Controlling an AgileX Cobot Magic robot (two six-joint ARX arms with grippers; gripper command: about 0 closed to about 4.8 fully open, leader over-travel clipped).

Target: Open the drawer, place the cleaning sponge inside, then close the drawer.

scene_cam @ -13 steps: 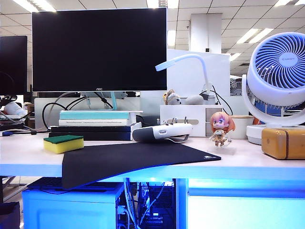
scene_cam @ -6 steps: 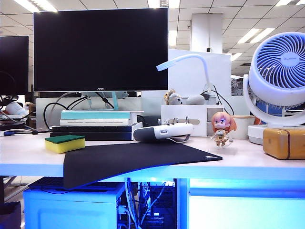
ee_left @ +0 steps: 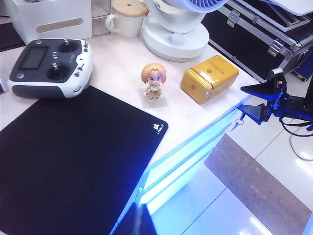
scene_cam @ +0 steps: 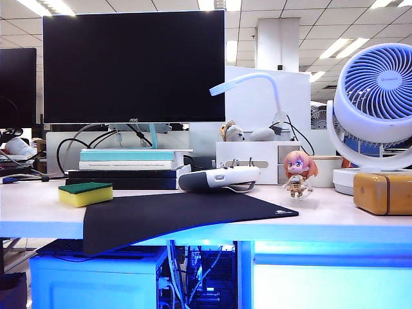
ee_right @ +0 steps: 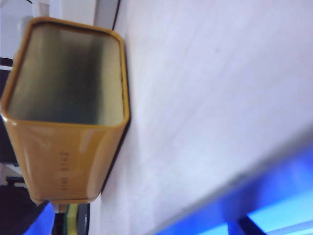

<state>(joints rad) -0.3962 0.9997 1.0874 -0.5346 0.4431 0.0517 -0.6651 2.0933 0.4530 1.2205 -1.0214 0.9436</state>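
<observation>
Drawer (scene_cam: 328, 248) sits shut under the right half of the desk (scene_cam: 38, 212), flat white front flush and tinted blue, no handle seen. Cleaning sponge (scene_cam: 85, 194) lies flat on the desk at far left, green layer up, just beside the left corner of the black mouse mat (scene_cam: 187, 212) and in front of the stacked books (scene_cam: 129, 161). Nothing touches the sponge.

No arm shows in the exterior view. In the left wrist view the left end effector (ee_left: 143, 221) is only a dark tip at the frame edge, fingers together, holding nothing, hanging off the desk's front edge near the mat's front side. The same view catches the right end effector (ee_left: 240, 98) off the desk's right front corner, its two dark fingers apart and empty, pointing at the desk edge near the yellow-orange box (ee_left: 209, 78). Whether it touches the edge, cannot tell. The right wrist view is filled by that box seen close up, with bare desk top and the blue-lit edge beside it.

Other stuff on the desk: white remote controller (ee_left: 49, 66) touching the mat's back edge, small figurine (ee_left: 153, 81) between mat and box, white fan (scene_cam: 376, 103) behind the box, white organizer (scene_cam: 251, 161), gooseneck lamp (scene_cam: 248, 82), big dark monitor (scene_cam: 134, 64).
</observation>
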